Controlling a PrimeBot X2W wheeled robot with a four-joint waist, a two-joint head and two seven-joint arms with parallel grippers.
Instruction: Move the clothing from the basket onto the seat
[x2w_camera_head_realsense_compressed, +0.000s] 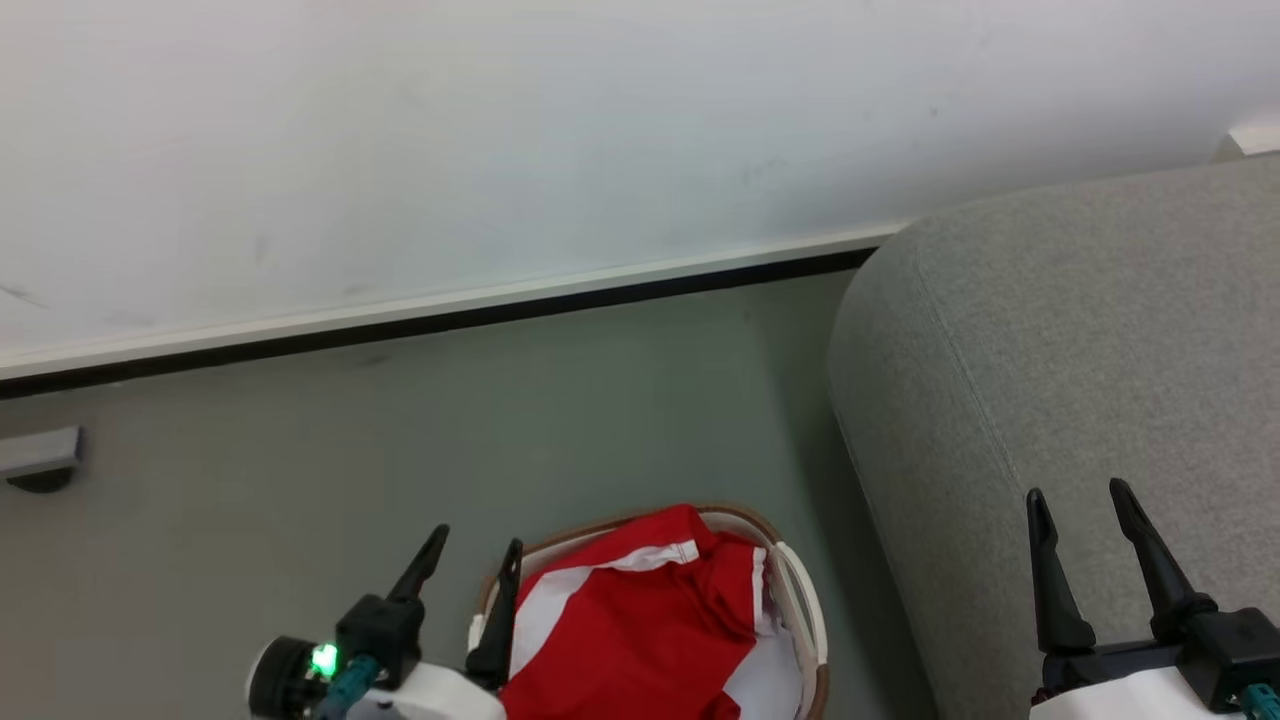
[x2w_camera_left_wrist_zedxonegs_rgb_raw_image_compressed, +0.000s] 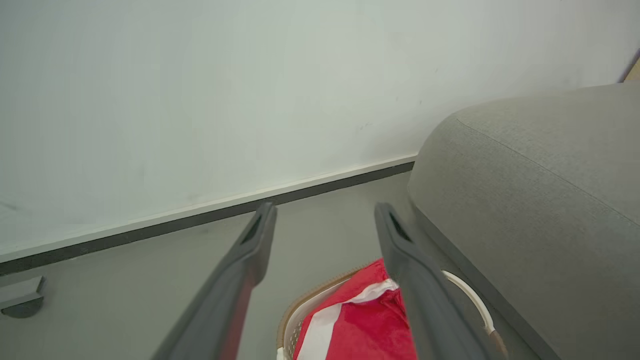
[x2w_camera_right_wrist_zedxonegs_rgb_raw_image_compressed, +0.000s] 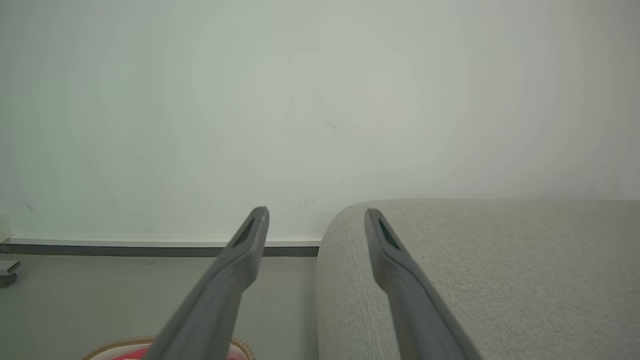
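Big pale wall (x2w_camera_head_realsense_compressed: 500, 150) across the top of the head view, a white-and-dark skirting board (x2w_camera_head_realsense_compressed: 450, 310) running along its foot, and grey-green floor (x2w_camera_head_realsense_compressed: 400, 450) below that. On the robot's right sits the seat (x2w_camera_head_realsense_compressed: 1100, 350), grey woven fabric, rounded corner toward the wall, a stitched seam curving down its side. Its top is bare where we can see it.

Down at the bottom edge, just beside the seat's flank, there's the basket (x2w_camera_head_realsense_compressed: 745, 517), brown rim, a white loop handle on the seat side. And the clothing (x2w_camera_head_realsense_compressed: 640, 630) is right there inside it, bright red with a white stripe, heaped up to the rim, with a patch of white cloth (x2w_camera_head_realsense_compressed: 770, 670) tucked underneath on the right.

Now the left gripper (x2w_camera_head_realsense_compressed: 478, 538): jaws spread wide, nothing between them, one finger over the floor and the other crossing the basket's left rim; whether it touches the rim, I can't tell. The right gripper (x2w_camera_head_realsense_compressed: 1077, 490) is spread wide too, empty, poised above the seat cushion, well apart from the basket.

Far left, a small grey fitting (x2w_camera_head_realsense_compressed: 38, 455) sits on the floor near the wall.
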